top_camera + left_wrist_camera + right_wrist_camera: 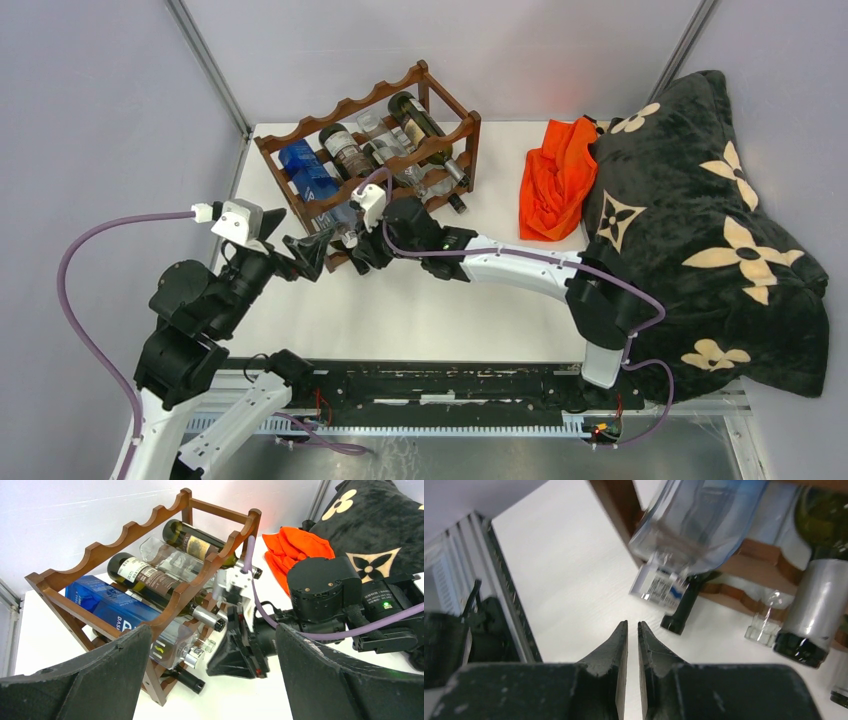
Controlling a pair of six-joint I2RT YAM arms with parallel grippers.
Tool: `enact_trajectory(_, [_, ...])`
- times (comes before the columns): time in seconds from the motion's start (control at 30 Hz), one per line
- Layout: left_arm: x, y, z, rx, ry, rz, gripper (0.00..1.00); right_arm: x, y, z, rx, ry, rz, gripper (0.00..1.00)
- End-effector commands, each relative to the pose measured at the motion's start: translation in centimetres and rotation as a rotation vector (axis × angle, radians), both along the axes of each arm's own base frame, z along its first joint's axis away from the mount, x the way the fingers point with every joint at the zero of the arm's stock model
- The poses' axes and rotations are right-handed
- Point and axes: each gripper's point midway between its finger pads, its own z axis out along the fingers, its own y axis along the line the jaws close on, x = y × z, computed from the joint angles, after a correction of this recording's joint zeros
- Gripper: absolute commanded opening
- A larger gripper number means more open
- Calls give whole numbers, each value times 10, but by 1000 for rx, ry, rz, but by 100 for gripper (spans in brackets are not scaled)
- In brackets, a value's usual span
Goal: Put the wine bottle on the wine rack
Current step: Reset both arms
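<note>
The reddish-brown wooden wine rack (345, 105) stands at the table's back left and holds several bottles lying down. They include a blue bottle (310, 178), a dark labelled bottle (345, 150) and a green wine bottle (425, 125). In the left wrist view the rack (125, 535) is ahead, with a black bottle neck (190, 680) sticking out of its lowest tier. My left gripper (308, 255) is open and empty, just in front of the rack. My right gripper (365, 255) is shut on nothing, its tips (632, 625) near the bottle necks (681, 607).
An orange cloth (558, 180) lies right of the rack. A large black blanket with beige flowers (700, 220) covers the right edge. The white table (400, 300) shows bare in front of the rack. The two grippers are close together by the rack's front left corner.
</note>
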Motion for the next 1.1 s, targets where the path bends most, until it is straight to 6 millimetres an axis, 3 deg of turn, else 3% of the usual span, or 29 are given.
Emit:
enact_trajectory(0.0, [-4,0,7,-45,-18,-6,98,-30,-15,32,53,-95,228,19])
enact_trajectory(0.17, [-12,-3,12,-88,-23,-37,99,-41,-56,39,0,-229,405,27])
enact_trajectory(0.3, [-19,-8,14,-135,-20,-72,100,-34,-96,51,-34,-341,429,45])
enact_trajectory(0.43, [-23,-16,11,-188,0,-118,100,-8,-150,62,-66,-412,351,65])
enact_trajectory(0.63, [-24,-23,10,-266,37,-141,100,35,-226,104,-148,-484,235,96])
enact_trajectory(0.87, [-26,-19,22,-333,44,-119,100,68,-313,165,-229,-458,31,98])
enact_trajectory(0.97, [-24,-20,29,-331,57,-116,100,65,-346,195,-136,-476,-152,98])
enact_trajectory(1.07, [-17,-24,34,-313,82,-114,100,42,-363,230,-49,-620,-290,98])
